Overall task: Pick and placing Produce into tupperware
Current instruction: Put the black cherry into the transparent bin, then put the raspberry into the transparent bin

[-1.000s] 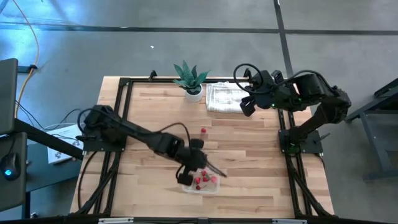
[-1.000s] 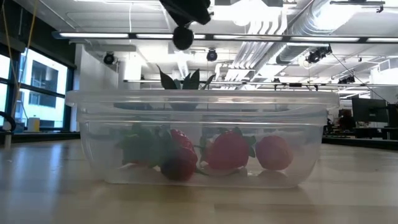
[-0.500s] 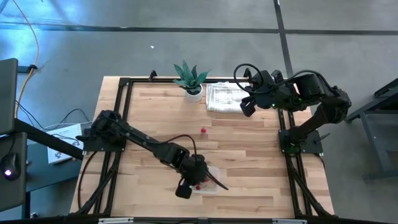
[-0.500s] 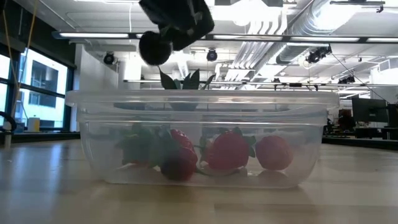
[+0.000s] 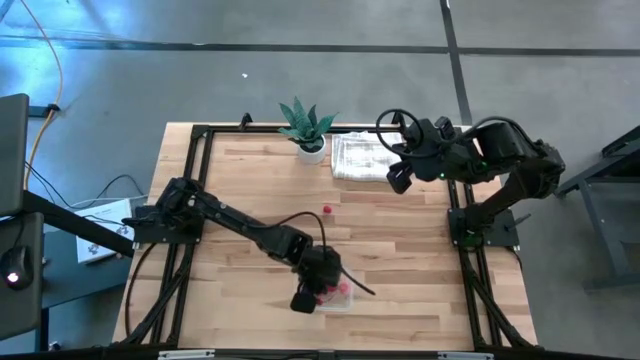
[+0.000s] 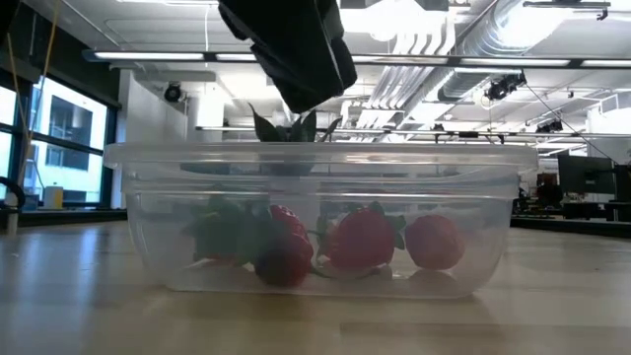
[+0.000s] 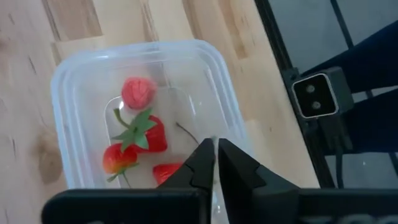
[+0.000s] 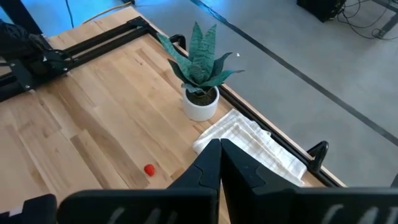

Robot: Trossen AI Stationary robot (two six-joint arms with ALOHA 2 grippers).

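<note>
The clear tupperware [image 5: 338, 299] stands near the table's front edge and fills the low view [image 6: 315, 217]. It holds several pieces of produce: a pinkish one [image 7: 138, 93] and red ones with green leaves [image 7: 149, 134]. One red piece [image 5: 326, 210] lies loose on the wood, also seen in the right wrist view [image 8: 149, 169]. My left gripper [image 7: 215, 144] is shut and slants down just above the tupperware's rim [image 7: 227, 118], with nothing seen between its fingers. My right gripper [image 5: 397, 180] waits shut, raised at the far right.
A green potted plant [image 5: 305, 125] and a folded white cloth [image 5: 360, 157] sit at the far edge. Black frame rails [image 5: 195, 190] run along both sides. A small camera [image 7: 317, 99] is mounted at the near edge beyond the tupperware. Bare wood lies between the loose piece and the tupperware.
My left gripper has sunk toward the tupperware and shifted toward the table's near edge, tipping more steeply downward and rolling a little. It now looms low over the rim in the low view. The produce inside has stayed where it was.
</note>
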